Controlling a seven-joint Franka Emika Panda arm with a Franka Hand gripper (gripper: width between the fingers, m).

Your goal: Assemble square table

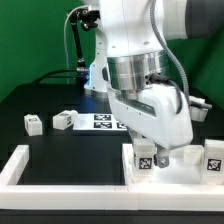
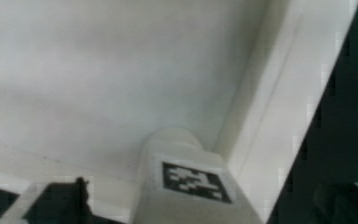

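Seating one leg at its corner was, as we judged it, the step in hand. We found the large white plastic square slab [image 1: 185,176] lying on the black counter [image 1: 70,150] at the exterior view's lower right, directly under the arm's wrist. A small white tagged leg block [image 2: 194,176] stood on it just beside the raised rim, roughly upright. Of the fingers [image 2: 60,203] we could see two dark tips in the wrist view. They stood apart from the leg with space showing between, so we read them as spread wide and holding nothing. Whether the leg's foot sat in a socket was hidden from us.

To do this well, we judged that the next grip should take the leg squarely across its flat faces and centred, so that closing would not tip it toward the rim. Any turning should keep it plumb, with light downward pressure. A retreat should rise straight up until the tips cleared the leg's top.

A second tagged white block [image 1: 213,158] stood at the slab's edge on the exterior view's right. Two loose white leg blocks [image 1: 33,122] lay well away on the counter, near the marker board [image 1: 105,122]. We thought any travel should pass clear of all three.
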